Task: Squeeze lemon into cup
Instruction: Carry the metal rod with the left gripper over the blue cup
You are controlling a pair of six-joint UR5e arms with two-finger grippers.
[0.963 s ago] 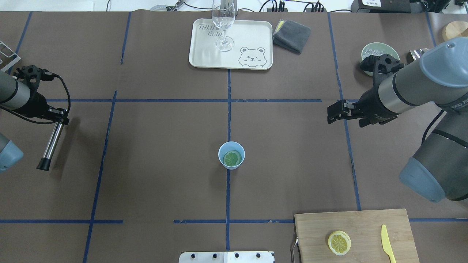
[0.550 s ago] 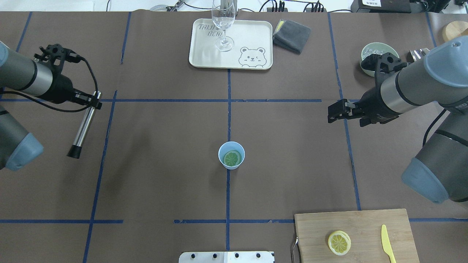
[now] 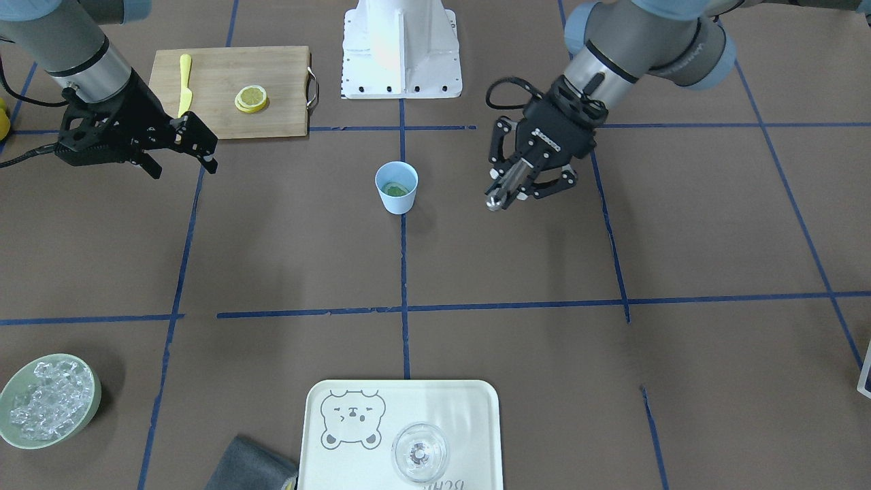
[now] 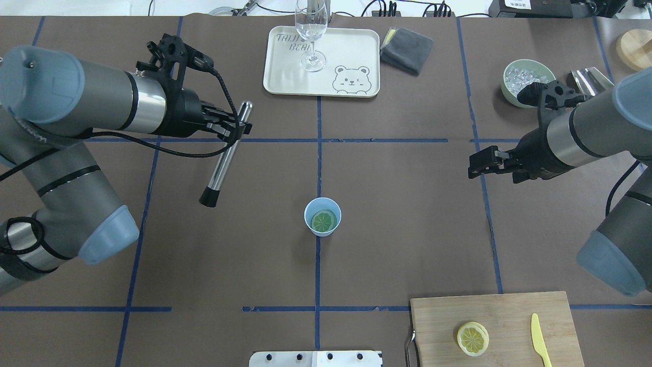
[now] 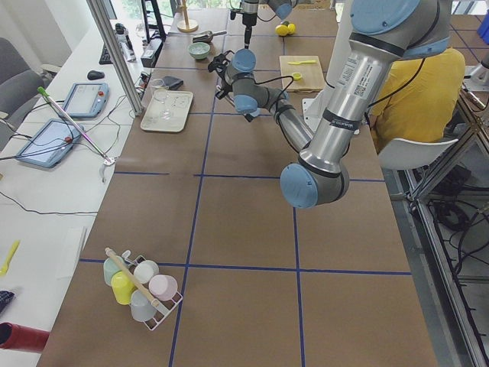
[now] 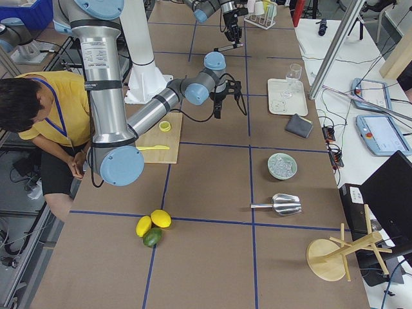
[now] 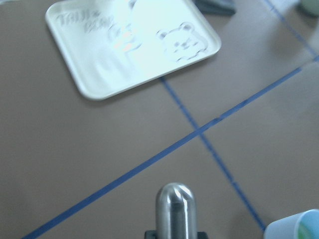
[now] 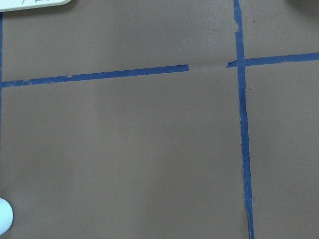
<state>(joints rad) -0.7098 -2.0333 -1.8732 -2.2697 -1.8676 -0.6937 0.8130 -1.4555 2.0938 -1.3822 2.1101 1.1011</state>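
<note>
The light-blue cup point(image 4: 322, 216) stands at the table's middle, also in the front view point(image 3: 396, 187). A greenish lemon slice point(image 4: 324, 221) lies flat inside it. A second, yellow lemon slice point(image 4: 472, 339) lies on the wooden cutting board point(image 4: 509, 311). My left gripper point(image 4: 235, 127) is shut on a metal rod with a black tip point(image 4: 220, 165), held in the air just to the left of the cup. The rod point(image 7: 175, 209) and the cup's rim point(image 7: 299, 226) show in the left wrist view. My right gripper point(image 4: 476, 165) is open and empty, far right of the cup.
A yellow knife point(image 4: 540, 339) lies on the board beside the slice. A white tray point(image 4: 351, 46) with a clear wine glass point(image 4: 310, 30) sits at the far edge, with a grey cloth point(image 4: 406, 48) beside it. A pale-green bowl of ice point(image 4: 524, 76) and a metal scoop point(image 4: 586, 76) are far right.
My left arm has swung right and farther onto the table with the rod, closer to the cup. My right arm has drawn back slightly to the right. The cup and slices have not moved.
</note>
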